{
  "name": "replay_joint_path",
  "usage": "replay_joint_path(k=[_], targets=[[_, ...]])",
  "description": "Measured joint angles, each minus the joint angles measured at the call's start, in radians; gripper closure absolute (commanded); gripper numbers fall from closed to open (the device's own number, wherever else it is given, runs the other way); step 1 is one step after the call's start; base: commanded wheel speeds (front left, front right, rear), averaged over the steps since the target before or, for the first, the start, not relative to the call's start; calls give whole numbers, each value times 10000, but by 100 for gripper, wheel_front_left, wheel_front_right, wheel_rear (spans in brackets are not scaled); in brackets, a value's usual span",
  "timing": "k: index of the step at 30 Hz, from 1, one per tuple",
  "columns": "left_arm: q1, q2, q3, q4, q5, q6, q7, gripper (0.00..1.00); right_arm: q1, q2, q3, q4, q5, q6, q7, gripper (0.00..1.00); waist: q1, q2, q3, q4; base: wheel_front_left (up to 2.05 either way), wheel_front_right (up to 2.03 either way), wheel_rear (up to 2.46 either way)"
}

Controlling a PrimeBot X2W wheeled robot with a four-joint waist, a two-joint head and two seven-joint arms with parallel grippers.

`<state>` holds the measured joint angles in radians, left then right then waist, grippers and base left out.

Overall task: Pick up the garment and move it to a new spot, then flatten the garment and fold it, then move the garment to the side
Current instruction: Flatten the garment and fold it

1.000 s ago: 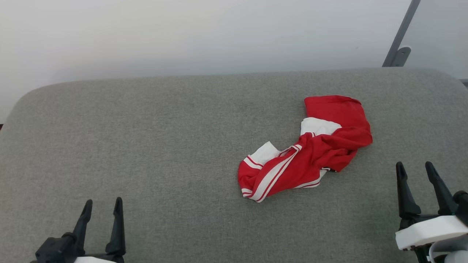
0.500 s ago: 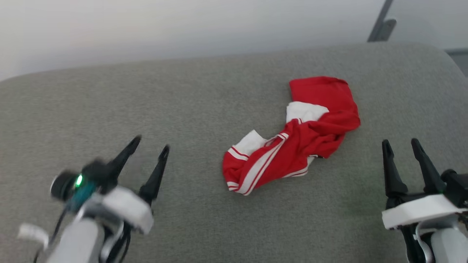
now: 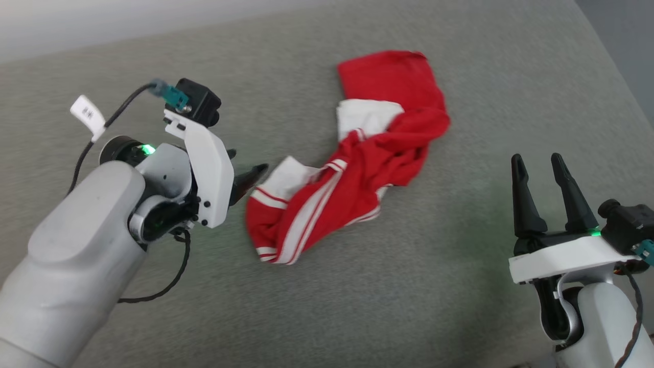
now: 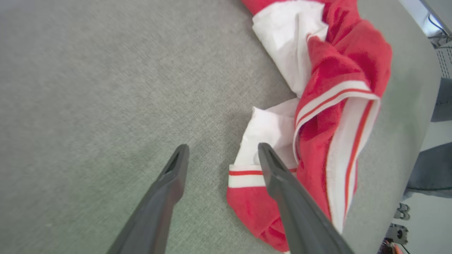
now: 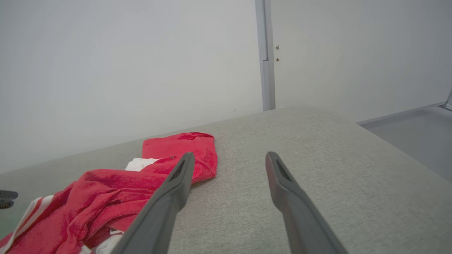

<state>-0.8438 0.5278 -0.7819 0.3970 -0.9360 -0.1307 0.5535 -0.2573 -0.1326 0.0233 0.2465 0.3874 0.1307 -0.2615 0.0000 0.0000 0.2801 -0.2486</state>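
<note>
The garment [image 3: 357,168], a red shirt with white sleeves and red-and-white striped trim, lies crumpled on the grey padded surface [image 3: 449,296]. My left gripper [image 3: 249,160] is open at the garment's left end, fingertips just short of the white sleeve. In the left wrist view the garment [image 4: 332,91] lies to the right, and my left gripper [image 4: 223,146] hovers with one finger [image 4: 282,187] over the striped sleeve cuff and nothing between the fingers. My right gripper [image 3: 536,159] stands open to the garment's right, apart from it. In the right wrist view my right gripper [image 5: 229,155] points past the garment [image 5: 116,190].
The padded surface's rounded right edge [image 3: 608,66] drops to the floor. A pale wall [image 5: 123,70] with a grey vertical post [image 5: 265,53] stands behind. Bare grey surface [image 4: 88,88] stretches left of the garment.
The head camera has tilted down and turned. My left arm has swung down and in toward the garment's left end. The right gripper has kept its pose, and the garment has not moved.
</note>
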Motion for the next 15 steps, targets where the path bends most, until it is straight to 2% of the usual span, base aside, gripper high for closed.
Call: replay_joint_path(k=[4,12,13,14,15], targets=[[-598,15,-619,876,-757,0,1080,0,-134,125,-73,79,25,2,-2,0,0,0,376,-590,0,0,0],[-953,58,-1116,1298,-2466,0,1969,0,-160,297,-165,132,35,2,0,0,0,0,701,-1355,0,0,0],[-958,48,-1133,1283,-2585,0,1948,44,-157,309,-178,130,35,2,0,0,0,0,696,-1361,0,0,0],[-964,56,-1195,1260,-2617,0,1879,75,-149,313,-196,130,33,0,0,0,0,0,687,-1349,0,0,0],[-985,65,-1248,1239,-2619,0,1762,100,-144,314,-224,136,25,2,0,0,0,0,674,-1323,0,0,0]])
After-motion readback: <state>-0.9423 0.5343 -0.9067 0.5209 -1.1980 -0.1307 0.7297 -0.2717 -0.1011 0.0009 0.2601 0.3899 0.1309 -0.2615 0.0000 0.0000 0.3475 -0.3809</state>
